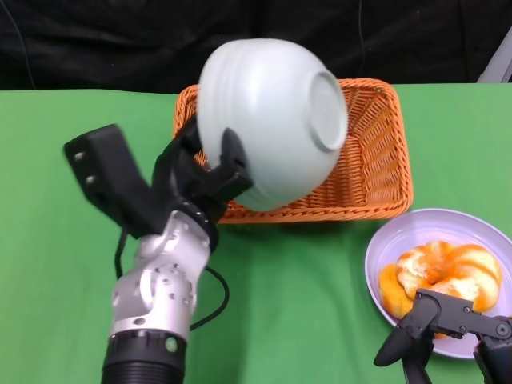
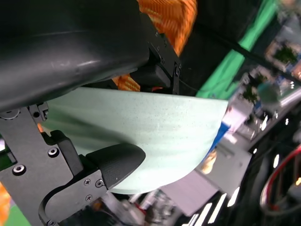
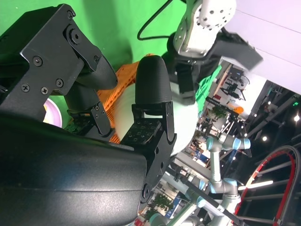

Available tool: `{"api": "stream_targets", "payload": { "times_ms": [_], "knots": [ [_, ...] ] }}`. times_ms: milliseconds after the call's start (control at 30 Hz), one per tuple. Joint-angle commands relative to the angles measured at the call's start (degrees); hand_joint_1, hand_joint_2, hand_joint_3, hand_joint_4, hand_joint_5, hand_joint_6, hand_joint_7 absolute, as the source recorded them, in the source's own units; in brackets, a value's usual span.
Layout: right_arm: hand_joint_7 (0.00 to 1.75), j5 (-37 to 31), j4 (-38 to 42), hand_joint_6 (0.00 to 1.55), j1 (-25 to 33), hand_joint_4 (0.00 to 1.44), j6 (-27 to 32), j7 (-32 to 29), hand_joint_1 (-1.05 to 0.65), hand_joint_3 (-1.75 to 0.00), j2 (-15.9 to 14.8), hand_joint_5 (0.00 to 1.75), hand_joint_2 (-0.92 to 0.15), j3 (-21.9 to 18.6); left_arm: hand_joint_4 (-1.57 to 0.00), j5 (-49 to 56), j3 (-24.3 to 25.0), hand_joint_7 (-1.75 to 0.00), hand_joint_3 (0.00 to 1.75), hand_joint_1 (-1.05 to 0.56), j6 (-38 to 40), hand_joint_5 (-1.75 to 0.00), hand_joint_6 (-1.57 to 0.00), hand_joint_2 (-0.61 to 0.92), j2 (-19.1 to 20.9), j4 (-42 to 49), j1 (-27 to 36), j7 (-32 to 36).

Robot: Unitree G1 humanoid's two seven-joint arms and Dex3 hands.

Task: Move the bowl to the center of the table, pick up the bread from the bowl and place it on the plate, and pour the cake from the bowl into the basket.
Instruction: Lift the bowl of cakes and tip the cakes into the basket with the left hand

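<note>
The left hand [image 1: 210, 170] grips the pale green bowl [image 1: 272, 120] at its rim and holds it upturned above the orange basket [image 1: 376, 160] — the base faces the camera, so I cannot tell if the cake is already out. If the fingers slip on the smooth wall, the bowl may fall into the basket. On the right, the bread [image 1: 440, 276] lies on the plate [image 1: 392, 240] — the right hand [image 1: 448, 328], fingers nearly closed and empty, hovers at the plate's near edge and could push it.
</note>
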Motion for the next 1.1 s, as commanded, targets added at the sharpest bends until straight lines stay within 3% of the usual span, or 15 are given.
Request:
{"api": "stream_targets", "payload": {
  "times_ms": [33, 233, 533, 967, 1100],
  "knots": [
    [1.24, -0.6, -0.3, 0.85, 0.3, 0.86, -0.9, -0.3, 0.07, -1.53, -0.3, 1.71, -0.23, 0.0, -1.13, -3.6, 2.5, -1.75, 1.66, -0.18, 1.1, -1.75, -0.89, 0.37, -2.6, 1.0, -3.9, 1.8],
    [1.23, -0.5, -0.4, 0.85, 0.5, 0.86, -0.8, -0.3, 0.08, -1.52, -0.1, 1.73, -0.24, 0.6, -1.13, -8.7, 5.1, -1.75, 1.65, -0.18, 1.1, -1.75, -0.88, 0.36, -3.3, 2.4, -4.5, 4.0],
    [1.23, -0.8, -0.7, 0.85, -0.1, 0.86, -0.1, -0.2, 0.08, -1.52, -0.2, 1.71, -0.23, 0.4, -1.15, -14.1, 6.1, -1.75, 1.71, -0.25, -1.0, -1.75, -0.91, 0.3, -2.7, 5.0, -4.9, -1.3],
    [1.24, -0.2, 0.2, 0.85, -0.3, 0.86, -0.6, -0.2, 0.08, -1.55, -0.4, 1.69, -0.22, -0.1, -1.13, -17.4, 5.7, -1.75, 1.75, -0.29, 0.6, -1.75, -0.9, 0.25, 0.9, 5.5, -3.7, -19.4],
    [1.24, -0.3, 0.2, 0.85, -0.3, 0.85, -0.7, -0.3, 0.09, -1.54, -0.4, 1.7, -0.22, -0.2, -1.12, -16.7, 5.5, -1.75, 1.74, -0.29, 0.5, -1.75, -0.89, 0.26, 1.4, 5.0, -3.5, -21.2]
  ]
}}
